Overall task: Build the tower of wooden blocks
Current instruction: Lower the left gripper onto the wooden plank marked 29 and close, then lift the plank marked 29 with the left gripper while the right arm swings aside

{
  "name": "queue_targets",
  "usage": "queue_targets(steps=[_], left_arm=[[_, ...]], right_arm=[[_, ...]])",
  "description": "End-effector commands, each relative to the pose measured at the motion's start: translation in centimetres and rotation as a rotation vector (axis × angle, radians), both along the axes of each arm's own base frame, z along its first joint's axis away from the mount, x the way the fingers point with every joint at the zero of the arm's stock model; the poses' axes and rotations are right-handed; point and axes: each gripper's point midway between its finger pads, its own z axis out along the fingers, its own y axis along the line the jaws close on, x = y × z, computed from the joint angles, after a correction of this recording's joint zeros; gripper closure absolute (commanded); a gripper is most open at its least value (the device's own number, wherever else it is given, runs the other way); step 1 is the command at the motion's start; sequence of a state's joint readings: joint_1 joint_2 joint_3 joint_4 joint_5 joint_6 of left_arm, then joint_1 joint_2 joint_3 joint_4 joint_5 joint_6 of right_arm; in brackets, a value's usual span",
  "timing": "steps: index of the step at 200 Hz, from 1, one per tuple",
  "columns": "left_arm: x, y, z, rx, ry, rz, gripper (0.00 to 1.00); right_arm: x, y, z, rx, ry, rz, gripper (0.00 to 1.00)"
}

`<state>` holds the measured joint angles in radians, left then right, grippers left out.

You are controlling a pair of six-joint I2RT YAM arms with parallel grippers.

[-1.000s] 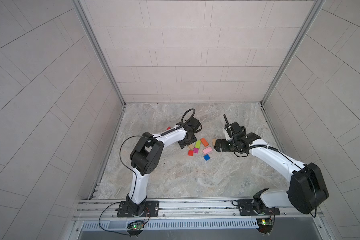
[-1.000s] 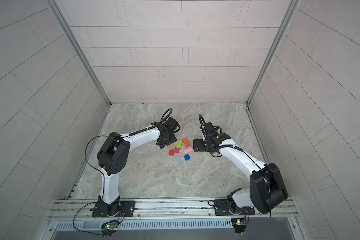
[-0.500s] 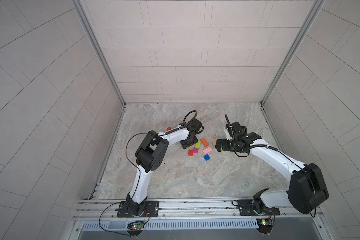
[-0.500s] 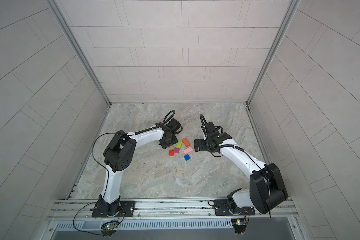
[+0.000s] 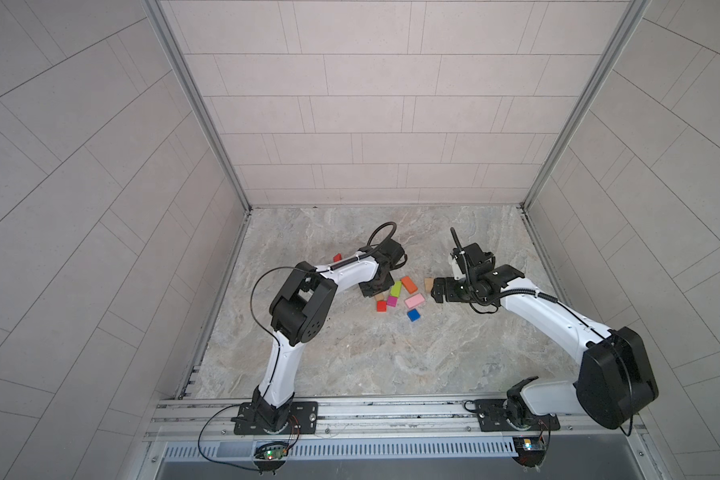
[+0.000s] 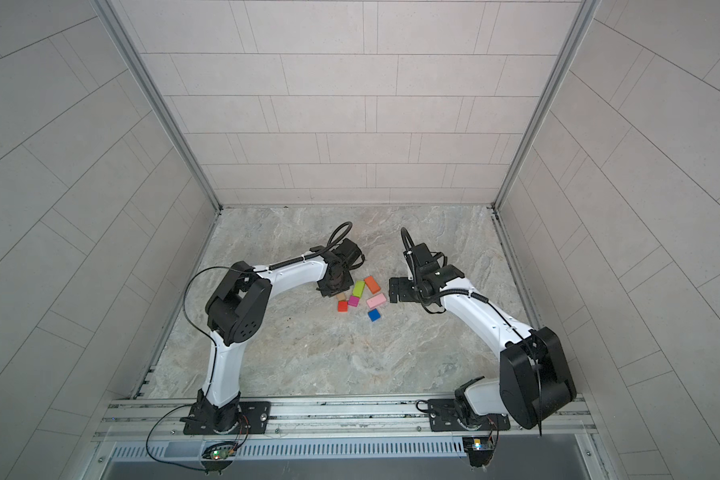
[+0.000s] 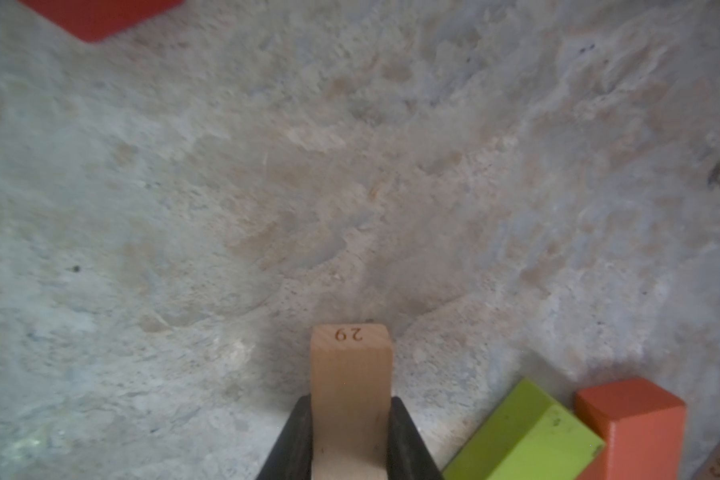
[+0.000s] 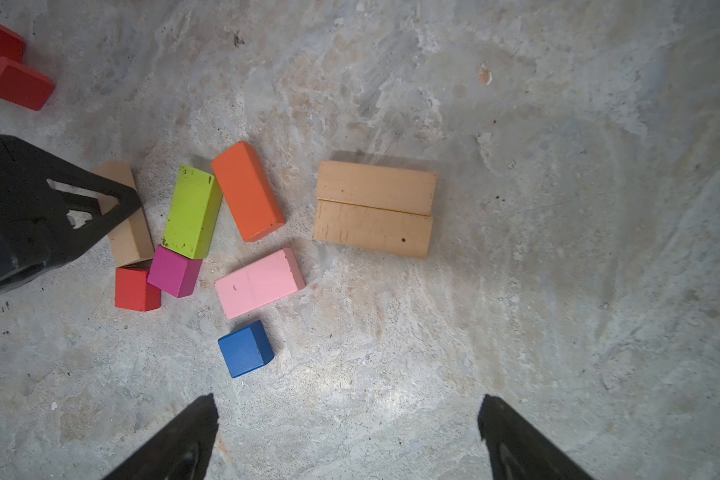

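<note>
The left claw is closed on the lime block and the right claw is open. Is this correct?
Not quite. The left claw is closed on a plain tan bar, not the lime block, which lies untouched beside it; the left wrist view shows this. The right claw is open.

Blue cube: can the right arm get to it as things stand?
Probably yes. The right hand is open and hovers close by, the blue cube stands apart from the pink block, and nothing lies between hand and cube.
</note>
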<state>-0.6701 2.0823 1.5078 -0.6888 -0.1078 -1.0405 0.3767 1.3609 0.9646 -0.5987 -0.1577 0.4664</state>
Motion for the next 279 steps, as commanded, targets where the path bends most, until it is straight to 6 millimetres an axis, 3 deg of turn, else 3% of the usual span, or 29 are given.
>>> queue_targets(steps=[1, 14, 43, 62, 87, 105, 122, 155, 185, 206, 239, 279], left_arm=[[-0.7, 1.9, 2.7, 0.082, -0.036, -0.093, 0.84], [-1.0, 2.2, 3.5, 0.098, -0.045, -0.143, 0.89], [-2.0, 2.0, 4.7, 0.094, -0.025, -0.288, 0.91], [-2.9, 0.9, 5.4, 0.049, -0.014, -0.441, 0.97], [-3.8, -0.2, 5.7, 0.001, -0.014, -0.588, 0.97], [-4.6, -2.0, 6.2, -0.079, -0.028, -0.719, 0.99], [-4.4, -2.6, 7.0, -0.058, -0.068, -0.778, 1.0], [-5.3, -5.4, 8.2, -0.067, -0.109, -0.954, 1.0], [-7.6, -9.1, 9.1, -0.088, -0.164, -1.152, 1.0], [-8.1, -10.9, 8.9, 0.01, -0.183, -1.246, 1.0], [-9.6, -14.4, 8.2, -0.029, -0.186, -1.388, 1.0], [-10.9, -17.8, 7.8, 0.036, -0.241, -1.544, 1.0]], right_arm=[[-0.3, -0.5, 0.5, -0.01, -0.012, 0.001, 0.01], [-0.2, -0.5, 0.6, -0.012, -0.015, 0.001, 0.01], [0.1, -0.8, 0.8, -0.029, -0.02, -0.009, 0.01], [0.3, -1.4, 1.0, -0.049, -0.031, -0.009, 0.01], [0.1, -2.6, 1.7, -0.022, -0.034, -0.049, 0.01], [-0.4, -3.3, 2.1, 0.014, -0.042, -0.082, 0.01], [-1.0, -4.1, 2.3, 0.039, -0.053, -0.127, 0.01], [-1.4, -6.9, 3.3, 0.079, -0.078, -0.242, 0.01], [-1.7, -8.7, 4.0, 0.104, -0.09, -0.342, 0.01], [-1.8, -9.5, 4.5, 0.113, -0.108, -0.395, 0.01], [-2.7, -10.6, 5.4, 0.185, -0.155, -0.491, 0.01], [-5.1, -12.1, 5.2, 0.146, -0.17, -0.559, 0.01]])
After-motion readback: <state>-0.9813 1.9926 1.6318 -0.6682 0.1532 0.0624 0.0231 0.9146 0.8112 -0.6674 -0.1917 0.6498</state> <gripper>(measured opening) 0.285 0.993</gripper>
